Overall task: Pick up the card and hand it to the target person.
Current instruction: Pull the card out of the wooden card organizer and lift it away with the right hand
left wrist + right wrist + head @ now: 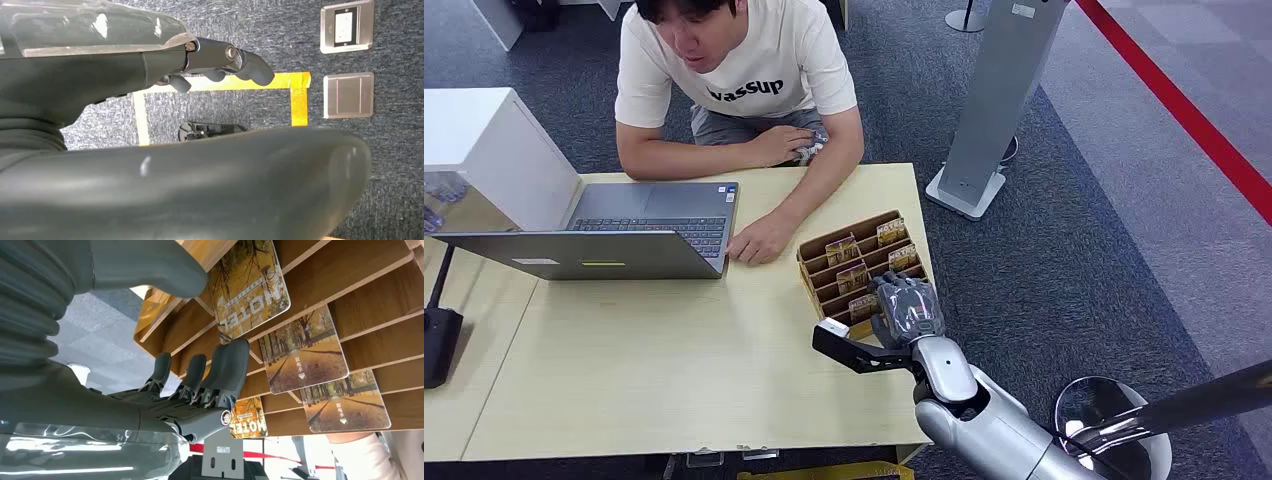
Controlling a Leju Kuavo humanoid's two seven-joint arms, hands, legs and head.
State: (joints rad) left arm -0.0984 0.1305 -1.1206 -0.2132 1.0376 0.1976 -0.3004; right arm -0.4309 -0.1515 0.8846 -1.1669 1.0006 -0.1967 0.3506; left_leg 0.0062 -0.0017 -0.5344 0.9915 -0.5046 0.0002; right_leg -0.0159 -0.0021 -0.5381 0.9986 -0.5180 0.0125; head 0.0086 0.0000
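Note:
Several autumn-print cards stand in a slotted wooden rack (819, 262) at the table's right edge. One card (862, 305) sits in the nearest slot, just left of my right hand (906, 308), which hovers over the rack's near end. Up close, a card marked MOTEL (247, 287) lies between my thumb and my straightened fingers (220, 370); they are apart and grip nothing. Other cards (305, 350) sit in the slots beyond. The person (734, 70) in a cream shirt leans over the table's far side, one hand (759, 240) resting beside the rack. My left hand (150, 65) hangs over the carpet, holding nothing.
An open laptop (624, 235) stands on the wooden table (674, 350) left of the rack. A white box (494, 140) sits at the far left, with a black stand (439, 340) below it. A grey pedestal (989, 110) rises from the carpet beyond the table's right side.

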